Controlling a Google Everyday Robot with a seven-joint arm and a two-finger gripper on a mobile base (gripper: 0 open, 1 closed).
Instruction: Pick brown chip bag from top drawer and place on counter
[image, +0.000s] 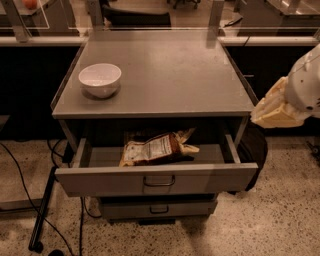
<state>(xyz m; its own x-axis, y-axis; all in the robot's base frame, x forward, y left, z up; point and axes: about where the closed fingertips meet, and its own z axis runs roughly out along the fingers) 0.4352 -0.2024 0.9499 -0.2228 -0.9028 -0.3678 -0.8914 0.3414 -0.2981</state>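
**My gripper off to the right, chip bag in the open drawer**

My gripper hangs at the right edge of the frame, outside the cabinet's right side and roughly level with the front edge of the desk. It is well apart from everything on or in the cabinet. Whether it is spread or closed does not show from this angle, and nothing can be seen in its grasp.

The top drawer stands pulled out toward the bottom of the frame, with its small bar handle at front centre. The brown chip bag lies flat inside it, a little left of centre. The whitish label panel faces up, and one pale crimped end points toward the right of the frame.

Below it, the narrower lower drawer is pushed in.

On the grey desk, a white bowl sits upright near the front left corner.

Dark cables trail over the speckled floor in the lower left of the frame.
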